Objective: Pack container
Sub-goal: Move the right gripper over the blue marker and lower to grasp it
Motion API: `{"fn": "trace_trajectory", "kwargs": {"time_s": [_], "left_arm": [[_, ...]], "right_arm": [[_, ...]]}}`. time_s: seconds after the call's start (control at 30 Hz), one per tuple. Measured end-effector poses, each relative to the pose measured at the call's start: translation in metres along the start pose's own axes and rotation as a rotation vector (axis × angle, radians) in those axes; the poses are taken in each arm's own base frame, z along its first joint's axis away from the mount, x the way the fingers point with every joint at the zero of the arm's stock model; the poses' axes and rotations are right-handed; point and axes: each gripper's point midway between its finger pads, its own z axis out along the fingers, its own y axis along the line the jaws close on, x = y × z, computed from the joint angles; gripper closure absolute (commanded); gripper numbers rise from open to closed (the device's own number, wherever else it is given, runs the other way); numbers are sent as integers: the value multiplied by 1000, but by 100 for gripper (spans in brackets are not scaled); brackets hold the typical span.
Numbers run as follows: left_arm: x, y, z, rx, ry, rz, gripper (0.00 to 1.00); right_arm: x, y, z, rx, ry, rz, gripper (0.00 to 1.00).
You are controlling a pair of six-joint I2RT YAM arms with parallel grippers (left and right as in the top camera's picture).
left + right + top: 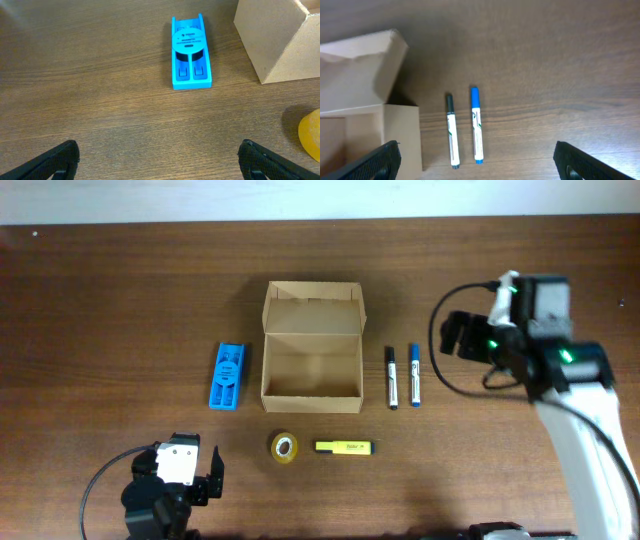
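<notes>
– Sitting where, the cardboard container (311, 345)?
– Centre of the overhead frame, on the wooden table (100, 300), with its flap lid folded back toward the top edge.
– Around it?
– Blue plastic piece (228, 376) just left. Black marker (391, 377) and blue marker (414, 374) side by side just right. Yellow tape roll (284, 447) and yellow highlighter (345, 447) below it.
– And the claws?
– Left gripper (181, 467), lower left, has its jaws spread wide and holds nothing. Right gripper (452, 335), upper right, is likewise wide and empty, apart from everything.

office-like desk: wood table (120, 280), black marker (391, 377), blue marker (414, 374), highlighter (345, 447), tape roll (284, 447).
</notes>
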Motion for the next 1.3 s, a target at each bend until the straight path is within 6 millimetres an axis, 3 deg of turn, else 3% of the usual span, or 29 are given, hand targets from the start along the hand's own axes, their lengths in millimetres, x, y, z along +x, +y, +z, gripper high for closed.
{"fn": "trace_trajectory", "kwargs": {"time_s": [0.17,0.3,0.77,1.1,1.3], "left_arm": [[0,0,0,0,-1,0,0],[0,0,0,0,-1,0,1],[0,0,0,0,-1,0,0],[0,0,0,0,-1,0,0],[0,0,0,0,-1,0,0]], "right_arm": [[17,11,43,61,127,-25,1],[30,10,64,104,195,-65,1],[87,-14,141,208,474,-125,4],[96,-16,160,186,517,-231,16],[102,-12,170,146,538,-257,19]]}}
